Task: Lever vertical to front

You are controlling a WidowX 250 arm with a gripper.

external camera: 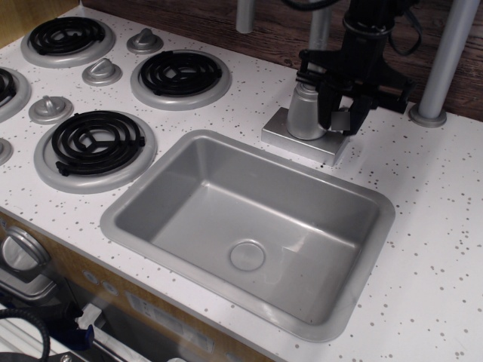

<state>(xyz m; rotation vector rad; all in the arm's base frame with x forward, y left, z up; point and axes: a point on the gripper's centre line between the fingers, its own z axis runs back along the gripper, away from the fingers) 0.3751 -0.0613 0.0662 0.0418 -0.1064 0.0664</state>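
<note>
The lever (341, 119) is a short silver handle on the right side of the cylindrical tap base (305, 111); only a small silver piece of it shows, low between my fingers. My black gripper (342, 123) has come down from above over the lever. One finger stands on each side of it with a gap between them. I cannot tell whether the fingers (327, 113) touch it. The pivot and most of the lever are hidden behind the gripper.
The grey spout pipe (319, 30) rises from the tap base, close to my gripper's left. A grey post (445, 64) stands to the right. The sink (121, 225) lies in front. Burners (181, 75) and cone-shaped knobs (102, 72) are at the left.
</note>
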